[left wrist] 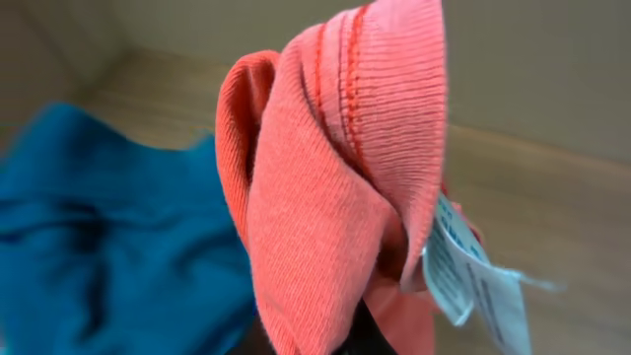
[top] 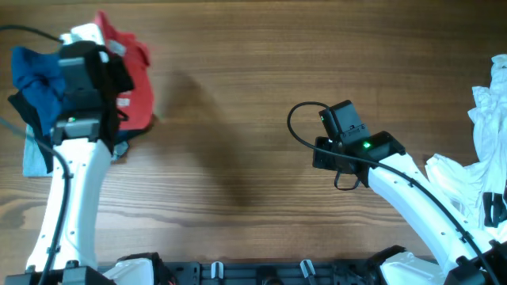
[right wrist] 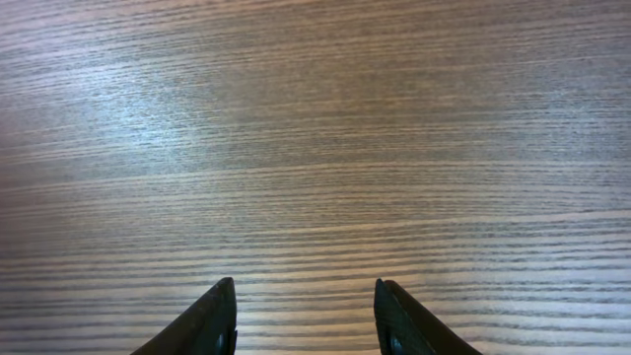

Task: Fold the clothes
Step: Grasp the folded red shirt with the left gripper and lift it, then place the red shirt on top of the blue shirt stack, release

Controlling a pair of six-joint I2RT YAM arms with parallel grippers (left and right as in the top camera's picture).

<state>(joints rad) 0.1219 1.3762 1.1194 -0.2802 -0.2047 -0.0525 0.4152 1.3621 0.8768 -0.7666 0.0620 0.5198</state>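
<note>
Red ribbed cloth fills the left wrist view: a bunched collar edge of the red T-shirt (left wrist: 325, 197), rising from the bottom of the frame, where the left claw (left wrist: 340, 340) is clamped shut on it. A white care label (left wrist: 463, 271) hangs from the fold at about 4 o'clock. Behind the fold, towards 9 o'clock, lies a blurred blue garment (left wrist: 99, 227).

From overhead, the rest of the red T-shirt hangs in the air just past the left wrist, at about 10 o'clock over the tabletop. The blue garment is heaped beside it at 9 o'clock. A pale blue cloth (top: 36, 158) lies under the arm at about 7 o'clock from that heap, and a dark garment (top: 119, 148) shows at the red shirt's lower edge.

The right claw (right wrist: 306, 316) hangs over bare wood near the middle of the table, its two dark fingers (right wrist: 212, 320) parted with nothing between them. Well apart from it, at 3 o'clock on the table's edge, sits a crumpled pile of white clothes (top: 483, 158).
</note>
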